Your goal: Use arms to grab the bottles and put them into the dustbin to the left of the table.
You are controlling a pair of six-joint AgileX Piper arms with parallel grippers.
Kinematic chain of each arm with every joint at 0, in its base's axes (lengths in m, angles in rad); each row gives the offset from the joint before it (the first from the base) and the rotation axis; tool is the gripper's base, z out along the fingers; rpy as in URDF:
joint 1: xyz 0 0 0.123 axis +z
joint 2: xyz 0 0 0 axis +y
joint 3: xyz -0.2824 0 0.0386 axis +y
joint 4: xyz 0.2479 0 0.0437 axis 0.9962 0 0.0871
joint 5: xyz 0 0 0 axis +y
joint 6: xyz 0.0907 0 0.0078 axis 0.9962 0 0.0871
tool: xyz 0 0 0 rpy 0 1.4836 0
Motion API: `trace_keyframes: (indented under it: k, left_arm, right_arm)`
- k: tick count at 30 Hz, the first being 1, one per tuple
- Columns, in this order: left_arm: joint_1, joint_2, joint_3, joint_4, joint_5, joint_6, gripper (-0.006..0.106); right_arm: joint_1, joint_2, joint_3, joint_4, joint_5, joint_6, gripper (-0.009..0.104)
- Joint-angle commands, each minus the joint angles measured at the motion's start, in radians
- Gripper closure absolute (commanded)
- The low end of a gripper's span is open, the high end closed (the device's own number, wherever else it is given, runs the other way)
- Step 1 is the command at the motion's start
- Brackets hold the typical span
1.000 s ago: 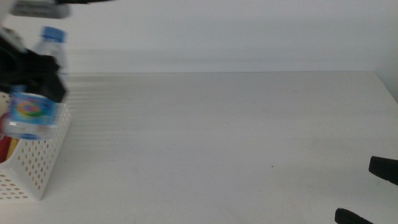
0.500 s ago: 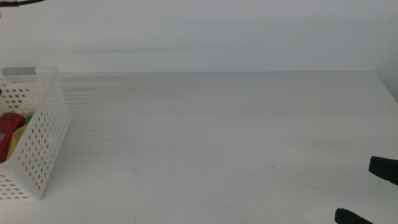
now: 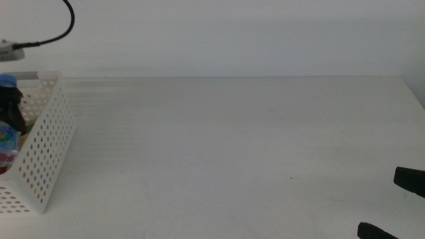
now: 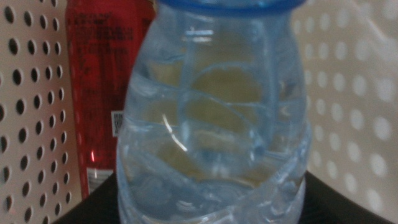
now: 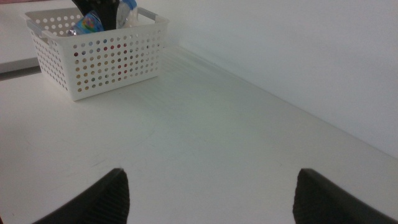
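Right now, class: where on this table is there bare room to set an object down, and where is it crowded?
The table is bare from the dustbin across to the waiting right gripper. The dustbin is crowded: the left gripper holds the water bottle inside it, beside the red can.

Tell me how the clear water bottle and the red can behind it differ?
The clear plastic blue-capped water bottle is see-through and ribbed; the slim red metal can is opaque, smooth and printed. The bottle is wider, the can narrower. The bottle is clamped by the left hand, while the can stands free behind it. Both are inside the white perforated plastic basket. The right hand waits open over the white table.
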Motion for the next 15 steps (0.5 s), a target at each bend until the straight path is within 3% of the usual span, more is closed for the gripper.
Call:
trace_keyframes:
  k: [1, 5, 8, 11, 15]
  left_arm:
    - [0.0, -0.043, -0.04, 0.005, -0.035, 0.004, 0.105]
    - [0.0, -0.027, -0.039, 0.028, -0.038, 0.003, 0.101]
    - [0.0, -0.024, -0.038, 0.023, -0.038, 0.004, 0.089]
    - [0.0, -0.022, -0.038, 0.001, -0.04, 0.03, 0.07]
    - [0.0, -0.022, -0.038, -0.007, -0.023, 0.034, 0.03]
  right_arm:
    - [0.003, 0.006, -0.026, -0.005, -0.08, -0.009, 0.018]
    - [0.003, 0.006, -0.026, -0.005, -0.08, -0.009, 0.018]
    - [0.003, 0.006, -0.026, -0.005, -0.08, -0.009, 0.018]
    - [0.003, 0.006, -0.026, -0.005, -0.08, -0.009, 0.018]
    - [0.003, 0.006, -0.026, -0.005, -0.08, -0.009, 0.018]
